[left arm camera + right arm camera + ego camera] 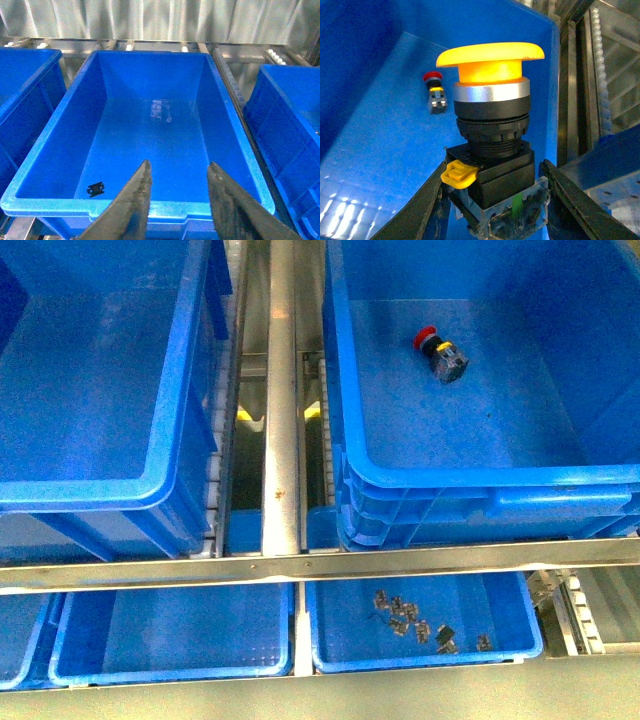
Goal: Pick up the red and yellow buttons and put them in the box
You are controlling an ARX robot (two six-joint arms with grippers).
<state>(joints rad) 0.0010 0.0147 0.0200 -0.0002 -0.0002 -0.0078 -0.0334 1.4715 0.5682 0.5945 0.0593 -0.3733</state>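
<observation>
My right gripper (492, 169) is shut on the yellow button (490, 65), gripping its black-and-clear block body with the cap pointing away. It hangs above the floor of the big blue box (375, 150). A red button (434, 91) lies on its side on that floor; it also shows in the front view (438, 352), in the box (480, 478) at the right. My left gripper (180, 167) is open and empty above the near rim of another deep blue crate (45, 150). Neither gripper shows in the front view.
A small black part (95, 189) lies in the crate under my left gripper. A second large crate (160, 440) stands left of a metal roller rail (282, 420). Shallow blue trays sit below a crossbar; the right one (330, 640) holds several small metal parts (420, 620).
</observation>
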